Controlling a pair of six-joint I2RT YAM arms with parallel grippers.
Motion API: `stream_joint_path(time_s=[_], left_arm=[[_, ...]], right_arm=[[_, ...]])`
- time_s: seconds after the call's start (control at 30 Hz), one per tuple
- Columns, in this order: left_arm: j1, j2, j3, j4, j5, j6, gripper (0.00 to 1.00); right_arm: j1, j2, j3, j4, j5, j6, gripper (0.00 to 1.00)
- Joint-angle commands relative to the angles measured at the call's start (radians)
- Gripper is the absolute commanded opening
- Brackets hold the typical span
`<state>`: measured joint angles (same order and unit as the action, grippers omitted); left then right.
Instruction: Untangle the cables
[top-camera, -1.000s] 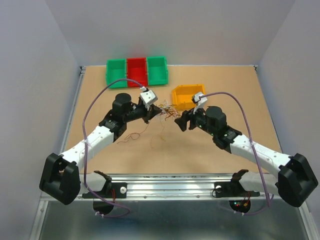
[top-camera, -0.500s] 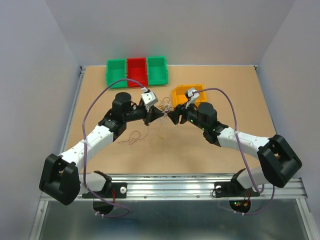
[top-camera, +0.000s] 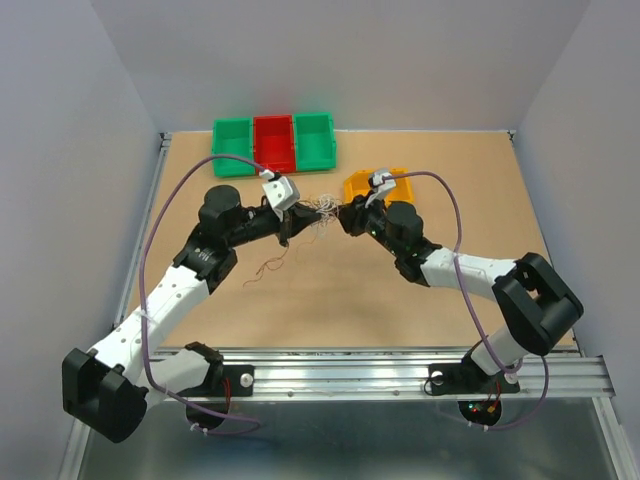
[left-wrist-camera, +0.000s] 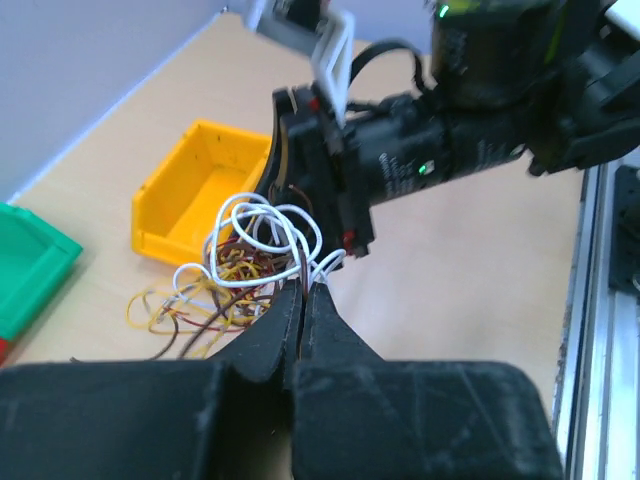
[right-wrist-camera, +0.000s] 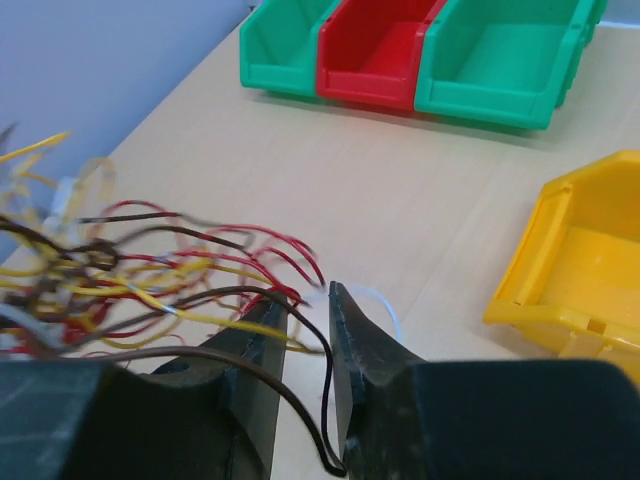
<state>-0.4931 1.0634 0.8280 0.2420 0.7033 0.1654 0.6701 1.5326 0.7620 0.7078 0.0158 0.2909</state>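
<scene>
The cables (top-camera: 320, 208) are a small tangle of thin white, red, yellow and brown wires held off the table between my two grippers. My left gripper (top-camera: 291, 222) is shut on white and brown strands (left-wrist-camera: 268, 226) at its fingertips (left-wrist-camera: 303, 292). My right gripper (top-camera: 346, 214) faces it from the other side; its jaws (right-wrist-camera: 307, 300) stand slightly apart, with a dark brown wire (right-wrist-camera: 330, 400) running through the gap and red and yellow strands (right-wrist-camera: 200, 270) just to its left. One loose reddish cable (top-camera: 264, 268) hangs down from the left gripper.
A yellow bin (top-camera: 393, 183) stands just behind the right gripper and also shows in the left wrist view (left-wrist-camera: 176, 196). A row of green, red and green bins (top-camera: 273, 143) stands at the back left. A metal rail (top-camera: 400, 362) runs along the near edge.
The left gripper has risen with the tangle, and the right gripper has moved a little toward the back of the table. The right gripper has closed in on the tangle and the gap between the two grippers has shrunk.
</scene>
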Motion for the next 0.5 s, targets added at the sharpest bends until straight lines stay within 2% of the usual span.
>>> stream_joint_path(time_s=[0.0,0.17,0.23,0.27,0.3,0.4,0.47], left_arm=[[0.001,-0.060,0.157,0.005,0.044,-0.050,0.00],[0.001,-0.054,0.354,-0.087,-0.027,-0.058,0.00],[0.001,-0.059,0.457,-0.122,-0.111,-0.064,0.00],[0.001,-0.066,0.489,-0.130,-0.164,-0.070,0.00],[0.002,-0.086,0.544,-0.135,-0.308,-0.076,0.00],[0.002,-0.152,0.576,-0.112,-0.547,-0.099,0.00],[0.002,-0.183,0.560,-0.086,-0.623,-0.096,0.00]], right_arm=[[0.008,0.033,0.074,0.025,0.088,0.030,0.28],[0.006,0.073,0.108,-0.028,0.189,0.048,0.27],[0.006,0.084,0.146,-0.103,0.210,0.041,0.27],[0.006,0.089,0.152,-0.125,0.220,0.039,0.27],[0.008,0.089,0.157,-0.151,0.242,0.039,0.27],[0.006,0.068,0.143,-0.165,0.274,0.037,0.27],[0.006,0.051,0.128,-0.174,0.297,0.036,0.27]])
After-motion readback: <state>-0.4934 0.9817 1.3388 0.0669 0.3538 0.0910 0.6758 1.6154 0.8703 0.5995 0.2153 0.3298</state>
